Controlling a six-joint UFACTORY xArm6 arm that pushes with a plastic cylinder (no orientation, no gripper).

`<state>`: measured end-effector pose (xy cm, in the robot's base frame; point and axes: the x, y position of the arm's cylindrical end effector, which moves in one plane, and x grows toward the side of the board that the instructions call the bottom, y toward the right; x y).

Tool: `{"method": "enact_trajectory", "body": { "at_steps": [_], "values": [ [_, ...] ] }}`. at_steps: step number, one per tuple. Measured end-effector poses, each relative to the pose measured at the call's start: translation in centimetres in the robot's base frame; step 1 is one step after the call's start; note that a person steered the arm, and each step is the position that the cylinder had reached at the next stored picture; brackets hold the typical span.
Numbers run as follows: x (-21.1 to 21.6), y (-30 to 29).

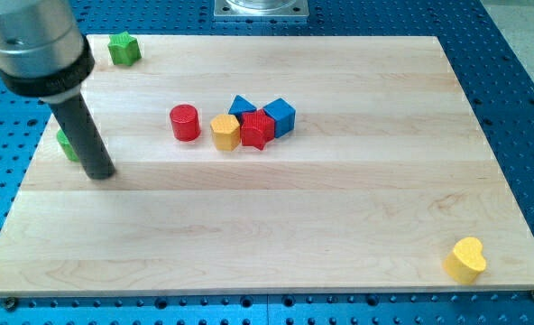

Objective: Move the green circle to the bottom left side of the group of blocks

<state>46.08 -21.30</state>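
The green circle (66,144) lies near the board's left edge, mostly hidden behind my rod. My tip (101,174) rests on the board just right of and below it, seemingly touching it. The group of blocks sits at upper middle: a red cylinder (185,123), a yellow hexagon-like block (225,132), a red star-like block (256,130), a blue triangle (242,106) and a blue cube (280,116). The red cylinder stands slightly apart to the left of the others.
A green star-like block (123,49) sits at the board's top left corner. A yellow heart (466,260) lies at the bottom right corner. The wooden board (276,226) is surrounded by a blue perforated table.
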Motion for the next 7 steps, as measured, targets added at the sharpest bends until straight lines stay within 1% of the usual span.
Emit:
{"method": "enact_trajectory", "body": {
  "at_steps": [1, 2, 3, 4, 5, 6, 7],
  "values": [
    [-3.2, 0.9],
    [-5.8, 6.7],
    [-6.8, 12.1],
    [-10.3, 6.6],
    [-11.7, -3.7],
    [-6.6, -5.7],
    [-1.5, -4.5]
  ]
}}
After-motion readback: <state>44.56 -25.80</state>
